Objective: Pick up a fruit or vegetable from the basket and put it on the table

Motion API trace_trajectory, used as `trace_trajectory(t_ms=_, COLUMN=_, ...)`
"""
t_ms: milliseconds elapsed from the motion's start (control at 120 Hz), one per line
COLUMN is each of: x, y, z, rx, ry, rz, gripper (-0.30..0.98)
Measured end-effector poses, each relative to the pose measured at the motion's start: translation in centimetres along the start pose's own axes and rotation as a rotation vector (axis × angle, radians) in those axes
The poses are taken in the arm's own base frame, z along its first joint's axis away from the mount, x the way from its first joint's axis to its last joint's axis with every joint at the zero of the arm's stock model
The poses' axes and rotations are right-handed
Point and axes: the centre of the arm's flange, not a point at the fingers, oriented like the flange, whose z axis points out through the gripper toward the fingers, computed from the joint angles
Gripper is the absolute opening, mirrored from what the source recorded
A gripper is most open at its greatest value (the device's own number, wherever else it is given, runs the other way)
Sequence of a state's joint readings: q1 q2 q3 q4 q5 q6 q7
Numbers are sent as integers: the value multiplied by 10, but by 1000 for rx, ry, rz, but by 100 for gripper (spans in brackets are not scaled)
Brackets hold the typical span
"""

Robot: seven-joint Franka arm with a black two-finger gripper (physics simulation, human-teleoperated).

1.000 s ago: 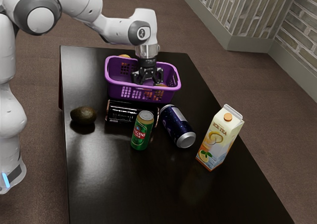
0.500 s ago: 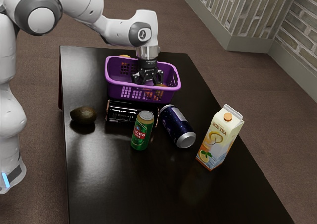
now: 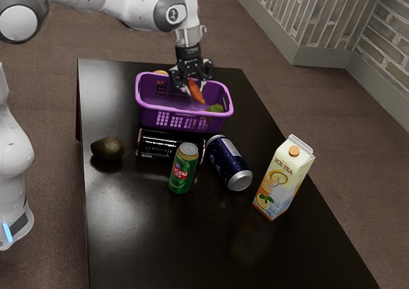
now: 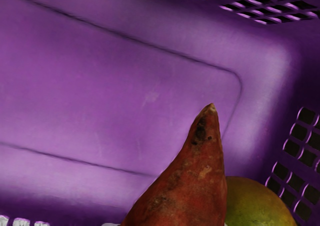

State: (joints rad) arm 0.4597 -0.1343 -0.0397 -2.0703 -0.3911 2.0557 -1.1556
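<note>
- One reddish root vegetable [image 3: 196,92] is gripped by the pincer [image 3: 193,84], clasped from both sides!
- Its long axis is slanted steeply, the tip hung below the pincer, toward the exterior view's right.
- Purple basket [image 3: 184,112] lies underneath; that low tip must likely be raised past the rim before the tabletop [image 3: 153,238] is sought.
</note>
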Motion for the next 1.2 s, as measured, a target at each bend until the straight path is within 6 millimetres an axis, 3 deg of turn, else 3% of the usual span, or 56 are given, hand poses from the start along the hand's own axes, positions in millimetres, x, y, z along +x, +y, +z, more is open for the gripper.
trace_trajectory(t_ms=133, x=14, y=-10, z=-45, rx=-48, ry=53, rz=-5, gripper=18)
trace_trajectory(t_ms=292, x=18, y=5, z=-78, rx=-82, ry=114, rz=28, gripper=17)
trace_trajectory(t_ms=433, x=56, y=23, z=-105, rx=-117, ry=176, rz=10, gripper=17)
trace_trajectory(t_ms=658, x=101, y=68, z=-95, rx=-115, ry=200, rz=10, gripper=16)
trace_trajectory(t_ms=775, x=105, y=88, z=-85, rx=-115, ry=200, rz=37, gripper=16)
trace_trajectory(t_ms=942, x=110, y=90, z=-84, rx=-113, ry=203, rz=50, gripper=16)
trace_trajectory(t_ms=1067, x=123, y=82, z=-98, rx=-142, ry=190, rz=24, gripper=45)
trace_trajectory(t_ms=1200, x=129, y=77, z=-99, rx=-145, ry=179, rz=16, gripper=60)
